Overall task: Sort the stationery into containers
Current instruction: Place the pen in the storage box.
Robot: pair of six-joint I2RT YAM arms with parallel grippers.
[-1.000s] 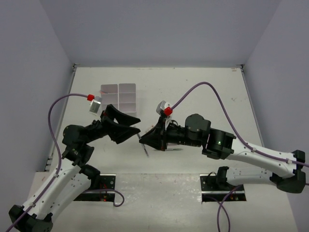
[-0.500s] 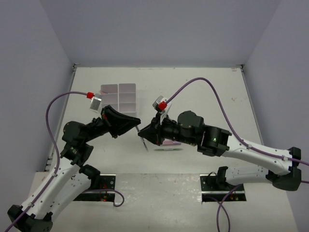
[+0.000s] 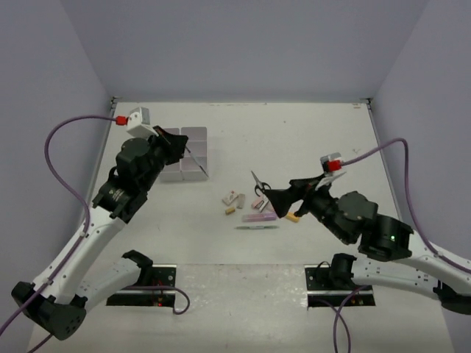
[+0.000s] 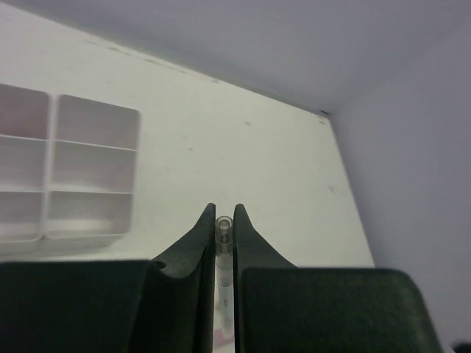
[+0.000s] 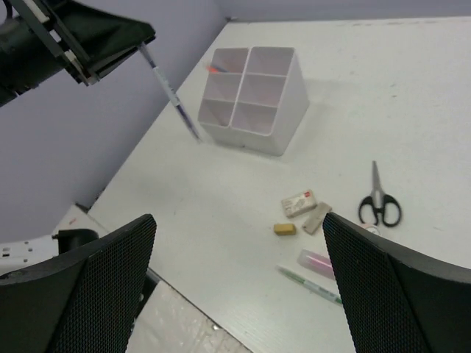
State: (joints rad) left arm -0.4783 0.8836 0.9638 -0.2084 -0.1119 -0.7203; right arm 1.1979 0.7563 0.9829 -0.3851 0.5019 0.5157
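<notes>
Surface: white table (image 3: 309,140), lightly scuffed; lilac walls (image 3: 243,44) left, far and right.
Tray (image 3: 195,134): far left of table.
Left gripper (image 4: 223,215): clamped on a thin pen (image 4: 223,254), near tray.
Right gripper (image 5: 235,294): spread wide, empty, by scissors (image 5: 379,202) and erasers (image 5: 298,204).

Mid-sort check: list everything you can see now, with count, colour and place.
tray: one, white, six compartments, far left of table
red item: one, red, in a corner compartment
pen: one, pale with dark tip, held near tray
scissors: one, black handles, table centre
erasers: three, white, pinkish, tan, left of scissors
marker: one, pink, between erasers and green pen
green pen: one, green, nearest the arms
left fingers: black, shut on pen
right fingers: black, open, near scissors
</notes>
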